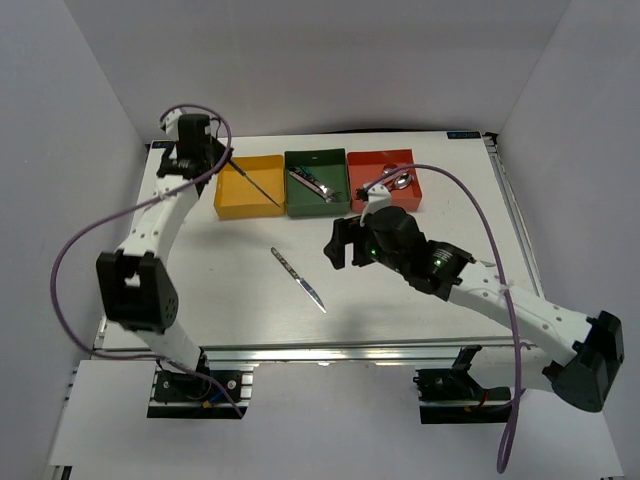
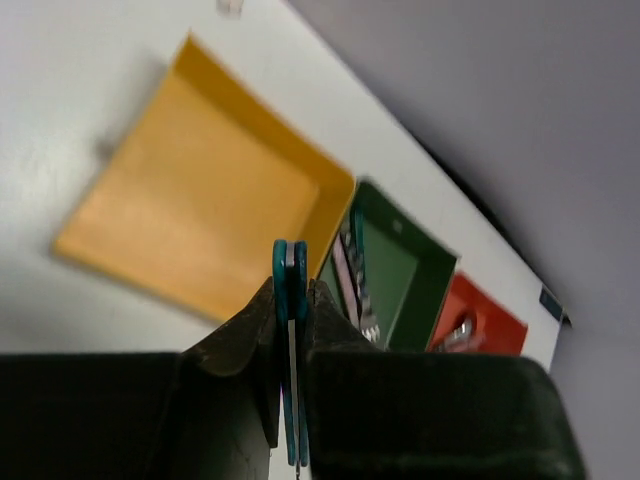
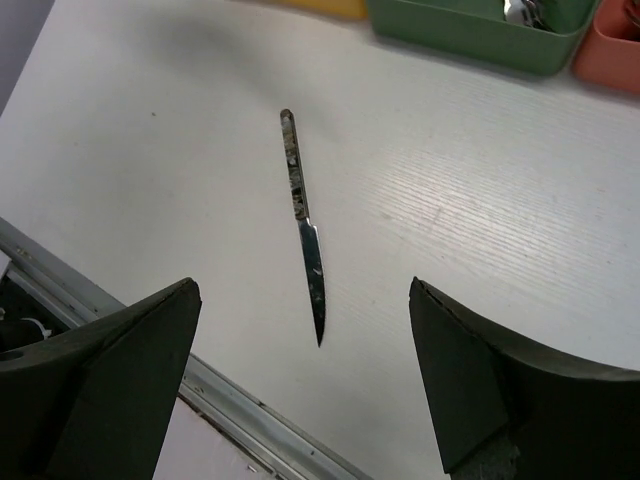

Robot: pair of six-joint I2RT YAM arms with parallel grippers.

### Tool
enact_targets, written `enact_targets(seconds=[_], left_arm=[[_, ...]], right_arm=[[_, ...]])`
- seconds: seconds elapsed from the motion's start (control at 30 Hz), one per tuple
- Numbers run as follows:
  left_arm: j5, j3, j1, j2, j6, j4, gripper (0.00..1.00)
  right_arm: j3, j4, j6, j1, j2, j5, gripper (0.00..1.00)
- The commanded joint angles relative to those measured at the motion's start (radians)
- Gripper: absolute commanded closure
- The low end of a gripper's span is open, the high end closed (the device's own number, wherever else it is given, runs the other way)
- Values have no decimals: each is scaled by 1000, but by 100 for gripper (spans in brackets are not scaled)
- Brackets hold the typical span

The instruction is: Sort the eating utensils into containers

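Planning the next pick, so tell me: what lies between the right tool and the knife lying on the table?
Nothing; only bare white table separates the open right tool from the knife, clearest in the right wrist view.

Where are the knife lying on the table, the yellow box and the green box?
knife (image 3: 303,226): right wrist view, where the handle meets the blade.
yellow box (image 2: 190,200): left wrist view, bare floor.
green box (image 1: 328,166): top view, bare floor near the far wall.
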Motion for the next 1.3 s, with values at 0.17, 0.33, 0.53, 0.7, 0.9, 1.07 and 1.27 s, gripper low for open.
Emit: enact_targets(seconds=[0.17,0.33,0.53,0.7,0.9,1.07,1.27], left_arm=[[76,525,105,405,131,-113,100],[65,644,107,551,159,-125,100],[106,576,108,566,120,-52,93],[143,486,107,536,82,-4,59],[154,451,105,448,65,-1,25],[169,469,104,359,86,-50,11],[171,336,101,65,183,-105,2]], right_arm=[[-69,-101,-13,-2,-109,25,11],[-109,-89,-14,-2,-143,8,11],[-124,-67,-16,-2,-124,17,11],[-133,-11,-40,-4,-37,0,11],[-52,49,-116,-1,196,-75,11],[71,114,-198,31,436,-136,11],[327,29,-290,62,724,-107,13]])
